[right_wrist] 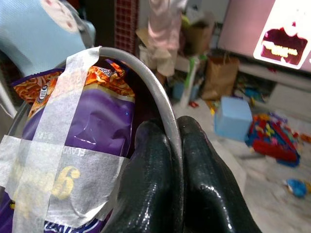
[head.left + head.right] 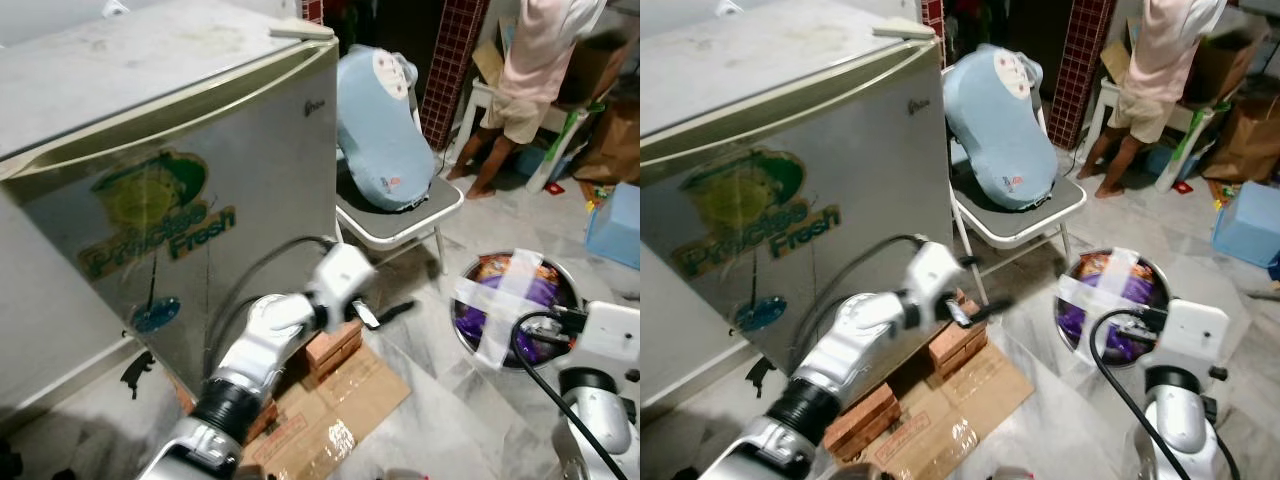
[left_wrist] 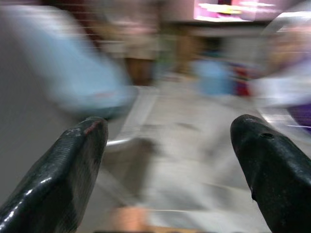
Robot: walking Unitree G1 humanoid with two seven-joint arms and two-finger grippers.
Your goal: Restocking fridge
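**Q:** Silver fridge [image 2: 200, 150], door seen shut, and a green sticker is stuck on it — can the writing be read?

**A:** "Fresh" is made out clearly on the sticker [image 2: 150, 215]; the word before it is too smeared to be called. A small logo near the door's top corner can't be read either. The fridge is propped on red bricks [image 2: 335, 348], with flattened cardboard [image 2: 335, 405] laid on the pale marble-look tile floor [image 2: 440, 390].

**Q:** And the stuff being restocked?

**A:** A purple and orange snack bag [image 1: 92, 111] is packed in a round metal bowl [image 2: 1072, 325], taped over with a cross of white tape [image 2: 500, 295]. A yellow "6" is seen through the tape, plus tiny mirrored lettering that's not legible. The bowl is held off the floor to the fridge's right, its rim pinched between the closed fingers of the right pincer [image 1: 179, 141].

**Q:** Left one?

**A:** The left pincer [image 2: 385, 312] is spread open with nothing in it, held low by the fridge's bottom corner, above the bricks.

**Q:** Room?

**A:** A light blue bundle [image 2: 380, 130] is dumped on a folding chair [image 2: 400, 215], a person [image 2: 535, 70] is stood at the back, and a blue box [image 2: 615, 225] and paper bags are scattered around.
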